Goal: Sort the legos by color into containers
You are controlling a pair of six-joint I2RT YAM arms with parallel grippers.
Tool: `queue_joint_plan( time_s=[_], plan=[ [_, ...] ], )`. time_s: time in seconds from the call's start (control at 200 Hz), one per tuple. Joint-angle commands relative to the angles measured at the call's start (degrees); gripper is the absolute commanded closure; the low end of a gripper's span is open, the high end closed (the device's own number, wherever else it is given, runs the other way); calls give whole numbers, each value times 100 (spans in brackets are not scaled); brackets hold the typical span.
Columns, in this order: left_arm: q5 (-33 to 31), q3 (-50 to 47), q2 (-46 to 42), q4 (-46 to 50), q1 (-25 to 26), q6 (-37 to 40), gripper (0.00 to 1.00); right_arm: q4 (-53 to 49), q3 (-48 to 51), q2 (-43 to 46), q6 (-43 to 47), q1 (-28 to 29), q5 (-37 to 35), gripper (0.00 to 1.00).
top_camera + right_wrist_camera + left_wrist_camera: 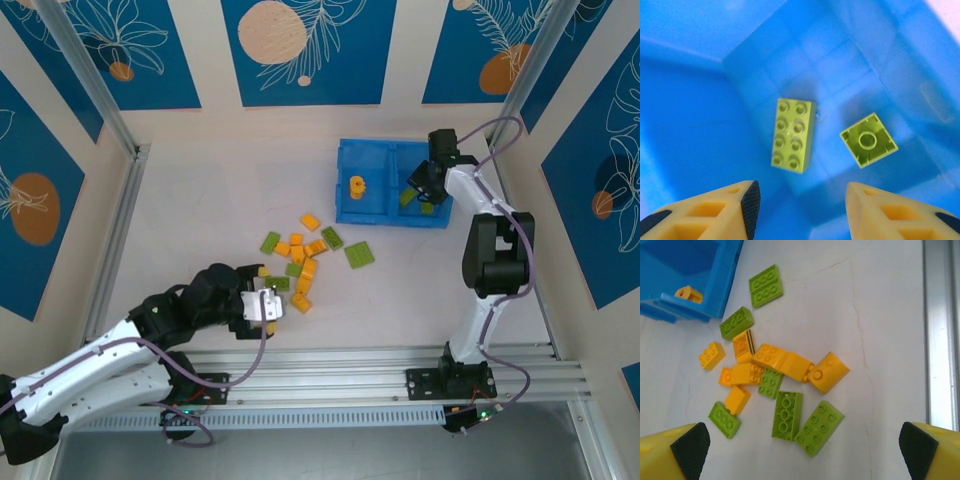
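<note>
Legos (300,262), orange-yellow and lime green mixed, lie scattered on the bench (200,190) just in front of the blue bin (342,190). One orange piece (357,185) sits in the bin's left compartment. A long green brick (792,135) and a square green brick (868,139), underside up, lie apart in the right compartment. The right claw (802,205) hovers above those two, fingers apart and empty. The left claw (805,450) hangs wide open over the pile.

The bin (380,216) is bright blue. The bricks (785,415) on the off-white table (880,315) are lime green or orange-yellow, and one yellow brick (745,346) carries black stripes. The wall panels (140,50) are deep blue with white leaf outlines and peach and orange discs.
</note>
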State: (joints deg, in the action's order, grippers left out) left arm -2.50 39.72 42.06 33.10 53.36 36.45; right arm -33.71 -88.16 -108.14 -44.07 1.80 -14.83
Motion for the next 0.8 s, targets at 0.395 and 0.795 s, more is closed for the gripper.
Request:
queue_joint_plan(
  time_s=[0.395,0.795],
  plan=[
    [-1877,2783,3213,402,-61,-5407,4,-523,2614,4620,1006,1393,1907,28],
    [-2054,3740,6141,584,-63,-6618,15,-1489,3675,5598,960,1486,2144,8]
  ],
)
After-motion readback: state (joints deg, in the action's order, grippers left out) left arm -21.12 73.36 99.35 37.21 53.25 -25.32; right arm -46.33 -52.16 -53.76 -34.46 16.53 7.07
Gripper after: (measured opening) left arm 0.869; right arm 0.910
